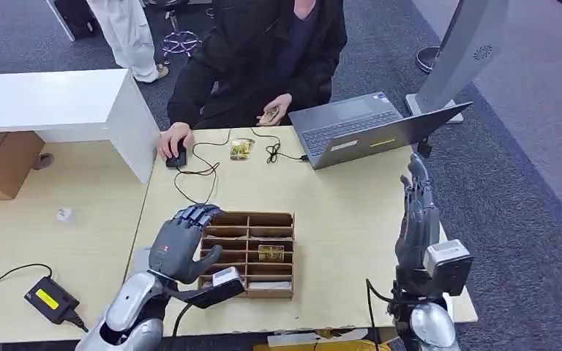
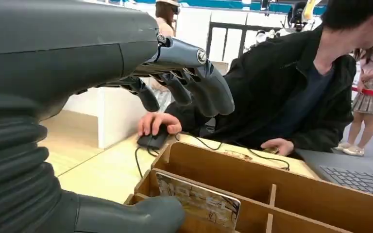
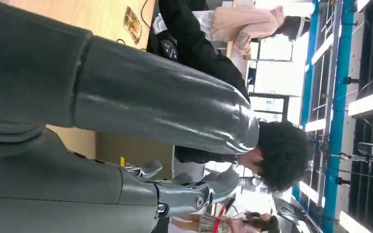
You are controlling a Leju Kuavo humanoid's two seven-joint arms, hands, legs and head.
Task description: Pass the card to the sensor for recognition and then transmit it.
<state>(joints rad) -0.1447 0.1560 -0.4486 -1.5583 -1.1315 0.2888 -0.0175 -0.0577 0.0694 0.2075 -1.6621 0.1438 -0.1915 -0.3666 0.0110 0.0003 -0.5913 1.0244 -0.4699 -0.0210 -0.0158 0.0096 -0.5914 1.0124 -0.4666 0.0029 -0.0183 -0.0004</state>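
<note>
Head view: the left hand point(image 1: 179, 245) hovers over the left edge of the wooden rack point(image 1: 282, 219) on the table point(image 1: 344, 219), fingers curled loosely downward and holding nothing. A card point(image 1: 271, 254) lies in a compartment right of the rack's middle, just beside the hand but apart from it. The right hand point(image 1: 417, 219) stands upright near the table's right edge, fingers straight and spread, empty, well apart from the rack. Across the table a person point(image 1: 263, 58) in a black jacket rests one hand on a mouse point(image 1: 176, 157) and holds something small in the other. A second card point(image 1: 241, 148) lies on the table in front of them, and a laptop point(image 1: 369, 128) sits open to its right. A grey stand point(image 1: 461, 51) rises behind the laptop.

Left wrist view: the left hand point(image 2: 184, 77) hangs above the rack point(image 2: 291, 194), its fingers point(image 2: 213, 92) bent but apart, nothing between them. A card point(image 2: 199, 201) leans on edge in a near compartment, close to the thumb point(image 2: 126, 213); whether they touch I cannot tell. The person point(image 2: 291, 92) sits beyond, hand on the mouse point(image 2: 151, 141).

Right wrist view: the right hand point(image 3: 126, 141) takes up most of the frame, fingers extended, nothing in it. The person point(image 3: 277, 160) shows past it.
</note>
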